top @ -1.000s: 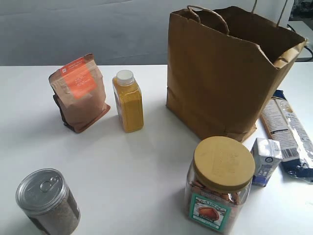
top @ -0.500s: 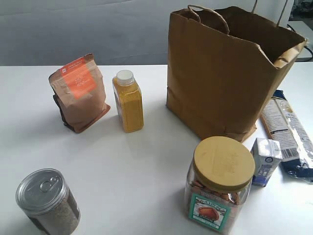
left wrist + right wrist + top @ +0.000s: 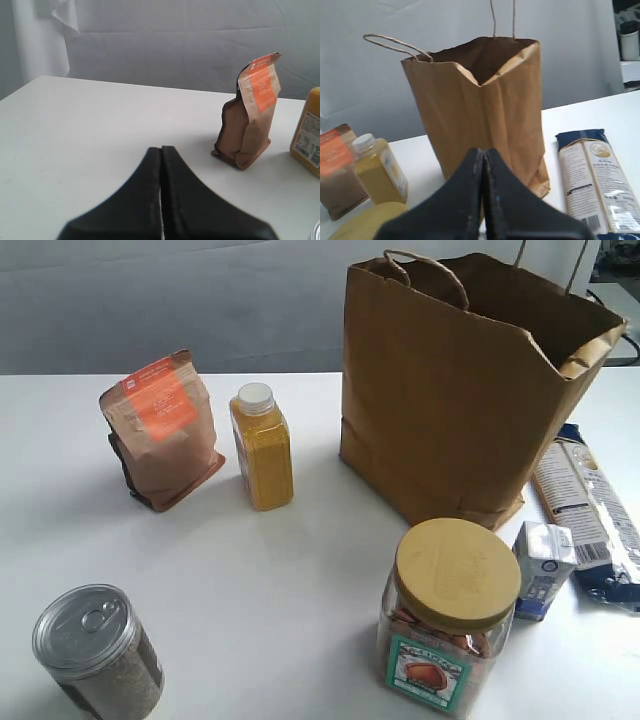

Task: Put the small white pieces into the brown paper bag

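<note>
The brown paper bag stands open at the back right of the white table, its twisted handles up; it also fills the middle of the right wrist view. No small white pieces show in any view. My left gripper is shut with nothing in it, high over bare table, well short of the brown pouch. In front of the bag my right gripper is likewise shut and holds nothing. Neither gripper appears in the exterior view.
A brown pouch with an orange label and a yellow bottle stand at mid-left. A metal-lidded can sits front left, a wide-lidded jar front right. A small white-and-blue carton and a pasta packet lie right of the bag.
</note>
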Robot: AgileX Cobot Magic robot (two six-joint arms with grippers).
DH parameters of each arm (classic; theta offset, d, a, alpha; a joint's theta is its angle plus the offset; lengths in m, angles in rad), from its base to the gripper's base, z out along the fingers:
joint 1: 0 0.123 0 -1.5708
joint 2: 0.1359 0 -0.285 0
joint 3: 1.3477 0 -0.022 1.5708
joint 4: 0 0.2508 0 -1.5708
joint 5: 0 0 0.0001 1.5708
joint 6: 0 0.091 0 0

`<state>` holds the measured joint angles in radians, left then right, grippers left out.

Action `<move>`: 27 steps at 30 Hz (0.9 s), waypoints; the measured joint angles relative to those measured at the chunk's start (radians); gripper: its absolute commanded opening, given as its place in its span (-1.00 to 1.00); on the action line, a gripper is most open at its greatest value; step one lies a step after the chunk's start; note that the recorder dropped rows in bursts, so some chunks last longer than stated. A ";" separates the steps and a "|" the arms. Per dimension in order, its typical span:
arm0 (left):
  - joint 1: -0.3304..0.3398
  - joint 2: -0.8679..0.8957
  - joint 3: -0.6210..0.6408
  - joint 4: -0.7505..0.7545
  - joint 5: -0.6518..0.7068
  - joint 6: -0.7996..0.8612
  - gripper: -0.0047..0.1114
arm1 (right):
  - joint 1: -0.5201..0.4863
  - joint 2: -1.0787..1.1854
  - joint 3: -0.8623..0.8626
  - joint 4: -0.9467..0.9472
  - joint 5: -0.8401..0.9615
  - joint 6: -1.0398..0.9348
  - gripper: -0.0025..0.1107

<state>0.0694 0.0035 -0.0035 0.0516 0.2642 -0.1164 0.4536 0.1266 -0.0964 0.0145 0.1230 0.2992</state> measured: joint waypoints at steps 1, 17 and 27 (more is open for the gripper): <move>0.000 0.000 0.000 0.000 0.000 0.000 -0.92 | -0.034 -0.037 0.026 0.011 0.000 0.000 -0.96; 0.000 0.000 0.000 0.000 0.000 0.000 -0.92 | -0.191 -0.123 0.093 0.011 0.021 -0.242 -0.96; 0.000 0.000 0.000 0.000 0.000 0.000 -0.92 | -0.191 -0.123 0.093 0.018 0.021 -0.274 -0.96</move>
<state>0.0694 0.0035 -0.0035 0.0516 0.2642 -0.1164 0.2627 0.0035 -0.0038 0.0324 0.1444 0.0248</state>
